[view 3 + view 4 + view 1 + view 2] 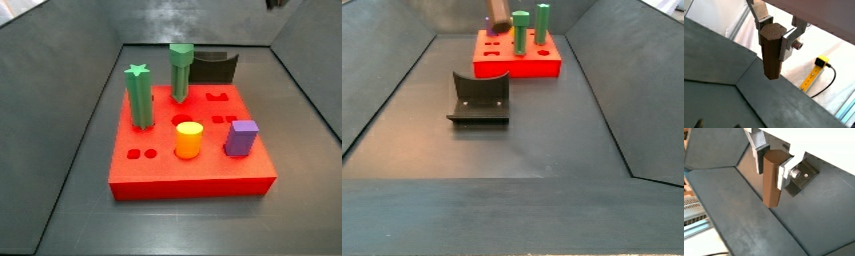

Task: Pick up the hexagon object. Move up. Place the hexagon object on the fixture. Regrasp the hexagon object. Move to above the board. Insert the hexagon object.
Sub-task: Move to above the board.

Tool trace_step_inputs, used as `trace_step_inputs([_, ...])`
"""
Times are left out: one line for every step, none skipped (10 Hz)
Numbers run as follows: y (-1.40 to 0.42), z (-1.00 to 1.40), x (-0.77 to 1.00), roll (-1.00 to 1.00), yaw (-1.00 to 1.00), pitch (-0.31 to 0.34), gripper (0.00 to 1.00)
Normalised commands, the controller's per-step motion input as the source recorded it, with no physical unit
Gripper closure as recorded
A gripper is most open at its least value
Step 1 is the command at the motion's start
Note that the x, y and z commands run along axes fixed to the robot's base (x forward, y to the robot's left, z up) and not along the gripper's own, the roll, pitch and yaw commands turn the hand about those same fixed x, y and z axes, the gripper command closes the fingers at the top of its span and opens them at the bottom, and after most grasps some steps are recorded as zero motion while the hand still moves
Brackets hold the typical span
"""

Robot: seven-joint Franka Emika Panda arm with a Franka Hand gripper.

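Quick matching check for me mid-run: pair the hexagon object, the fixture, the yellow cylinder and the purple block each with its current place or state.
Things:
1. hexagon object
2. fixture
3. yellow cylinder
4. purple block

Places or states:
A. stands on the red board, beside the purple block
B. clamped in the gripper, off the floor
C. on the grey floor, apart from the board, nothing on it
D. at the board's edge, beside the yellow cylinder

Pairs: 1-B, 2-C, 3-A, 4-D
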Motion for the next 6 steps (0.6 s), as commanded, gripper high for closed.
trace_step_inputs([-0.01, 1.0, -0.11, -0.04, -0.08, 0.004, 1.0])
trace_step_inputs([-0.01, 1.0, -0.11, -0.04, -0.07, 0.034, 1.0])
trace_step_inputs([-0.01, 0.89, -0.09, -0.04, -0.06, 0.07, 1.0])
trace_step_inputs([-0.01, 0.7, -0.06, -0.05, -0.04, 0.091, 1.0])
trace_step_inputs([-0.02, 0.45, -0.04, -0.06, -0.01, 0.111, 1.0])
trace_step_inputs([-0.02, 0.33, -0.03, -0.06, 0.0, 0.124, 1.0])
